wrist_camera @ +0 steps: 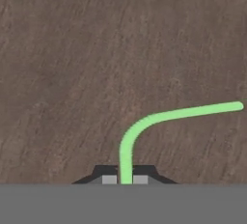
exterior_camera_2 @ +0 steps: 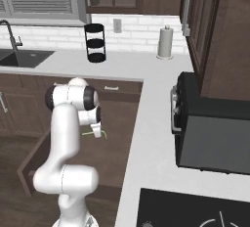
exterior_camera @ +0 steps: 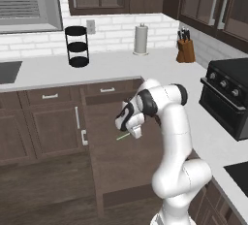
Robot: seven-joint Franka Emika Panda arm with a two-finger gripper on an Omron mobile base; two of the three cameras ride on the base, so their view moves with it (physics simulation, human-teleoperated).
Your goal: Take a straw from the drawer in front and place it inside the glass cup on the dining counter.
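The drawer stands pulled out below the wall-side worktop, and its brown wooden floor lies under the hand. My gripper reaches down into it, shut on the bright-green straw. The straw's middle sits between the two dark fingertips, and an end runs off to each side just over the drawer floor. From the base cameras the straw pokes out sideways beside the fingers. The glass cup and the dining counter are out of view.
On the white worktop stand a black tiered rack, a paper towel roll and a knife block. A black oven sits at the right, a sink at the left. Cabinet fronts flank the drawer.
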